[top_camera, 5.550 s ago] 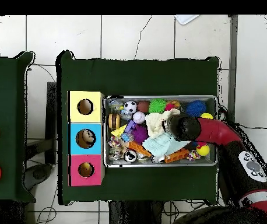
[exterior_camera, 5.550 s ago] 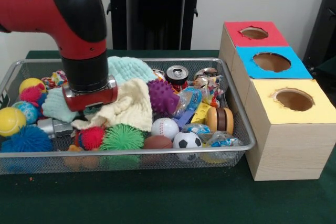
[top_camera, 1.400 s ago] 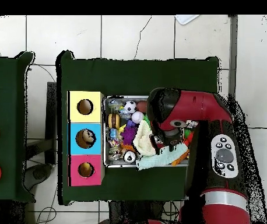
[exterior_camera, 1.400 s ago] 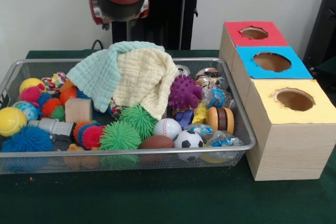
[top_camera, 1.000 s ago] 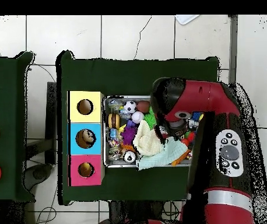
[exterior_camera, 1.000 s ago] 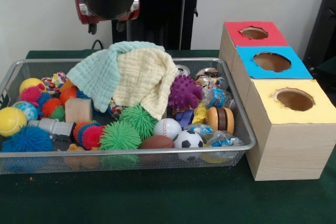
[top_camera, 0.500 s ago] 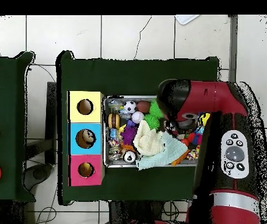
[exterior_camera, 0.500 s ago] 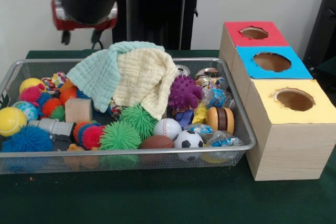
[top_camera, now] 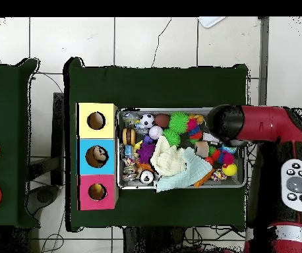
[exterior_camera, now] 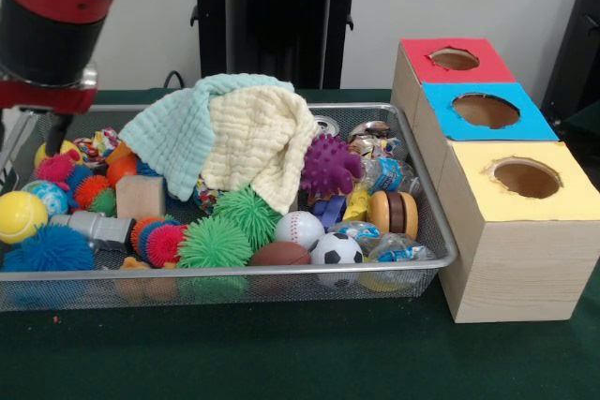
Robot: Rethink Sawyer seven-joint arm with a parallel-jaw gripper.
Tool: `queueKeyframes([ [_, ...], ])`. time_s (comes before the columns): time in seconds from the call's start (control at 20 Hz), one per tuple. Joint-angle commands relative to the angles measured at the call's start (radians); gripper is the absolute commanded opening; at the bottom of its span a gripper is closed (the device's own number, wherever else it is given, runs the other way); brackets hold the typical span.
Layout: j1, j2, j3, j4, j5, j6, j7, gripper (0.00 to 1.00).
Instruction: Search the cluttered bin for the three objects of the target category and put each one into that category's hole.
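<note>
The wire mesh bin is full of toys and also shows in the overhead view. Two small orange-tan lumps lie against the bin's front rim at the left, half hidden by it. Two cloths cover the bin's middle. The red-topped hole is the farthest of three on the wooden box and shows in the overhead view. My gripper hangs open and empty over the bin's far left end, above a yellow ball. In the overhead view the arm's head hides it.
A mint cloth and a pale yellow cloth are heaped in the bin. Spiky balls, a purple knobbly ball, a brown toy football, a soccer ball and a wooden block lie around. Blue-topped and yellow-topped holes adjoin the red one.
The arm has swung from above the cloths to the bin's left end in the front view and come lower. The gripper stays open and empty. The toys have not moved.
</note>
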Motion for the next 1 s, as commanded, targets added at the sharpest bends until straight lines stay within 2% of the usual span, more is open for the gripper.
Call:
queueKeyframes([
  [0.05,-0.129,0.118,0.128,0.172,0.058,0.029,-0.171,1.00],
  [0.2,-0.161,0.176,0.150,0.164,0.111,0.070,-0.131,1.00],
  [0.4,-0.157,0.219,0.146,0.130,0.126,0.125,-0.109,1.00],
  [0.6,-0.136,0.226,0.125,0.110,0.115,0.177,-0.101,1.00],
  [1.0,-0.149,0.209,0.128,0.162,0.131,0.170,-0.083,1.00],
])
